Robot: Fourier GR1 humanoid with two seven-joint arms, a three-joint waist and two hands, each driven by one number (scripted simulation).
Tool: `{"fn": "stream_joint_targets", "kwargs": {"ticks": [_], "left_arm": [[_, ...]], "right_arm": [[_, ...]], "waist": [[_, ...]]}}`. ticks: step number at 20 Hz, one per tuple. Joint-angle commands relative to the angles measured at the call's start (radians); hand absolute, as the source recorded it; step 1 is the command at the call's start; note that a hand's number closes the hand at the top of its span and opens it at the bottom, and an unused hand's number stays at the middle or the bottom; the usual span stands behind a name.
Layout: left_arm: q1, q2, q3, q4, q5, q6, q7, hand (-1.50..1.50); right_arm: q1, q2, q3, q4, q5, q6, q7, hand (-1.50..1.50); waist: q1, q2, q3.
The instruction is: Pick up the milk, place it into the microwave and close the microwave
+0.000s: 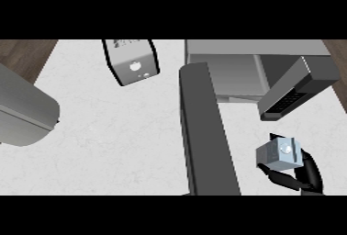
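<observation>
White marbled tabletop [115, 137] fills the frame, with wood floor at the upper corners. Microwave [230, 69], upper right, stands open; its dark door [207, 133] runs down the centre to the lower edge, and the control panel [295, 92] lies to the cavity's right. A grey rounded object [24, 110] sits at the left edge, a grey carton-like object [132, 59] at upper centre. Milk [279, 153], lower right, is a small boxy carton, probably light, stiff-sided and slightly crushable, best held across opposite flat faces. Right hand [298, 176] has its fingers curled round the milk. Left hand is out of view.
</observation>
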Motion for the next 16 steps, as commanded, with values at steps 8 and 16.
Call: {"fn": "stream_joint_targets", "kwargs": {"ticks": [8,16], "left_arm": [[-0.010,-0.006,-0.060,-0.061,-0.029,0.070,0.032,-1.50],[0.023,0.019,0.002,-0.077,0.069,-0.007,0.052,-1.50]], "right_arm": [[-0.121,-0.014,-0.012,0.163,0.020,-0.053,-0.200,1.50],[-0.347,-0.036,-0.056,0.397,0.021,-0.036,-0.208,1.50]], "waist": [[-0.002,0.002,0.001],[0.020,0.008,0.003]]}}
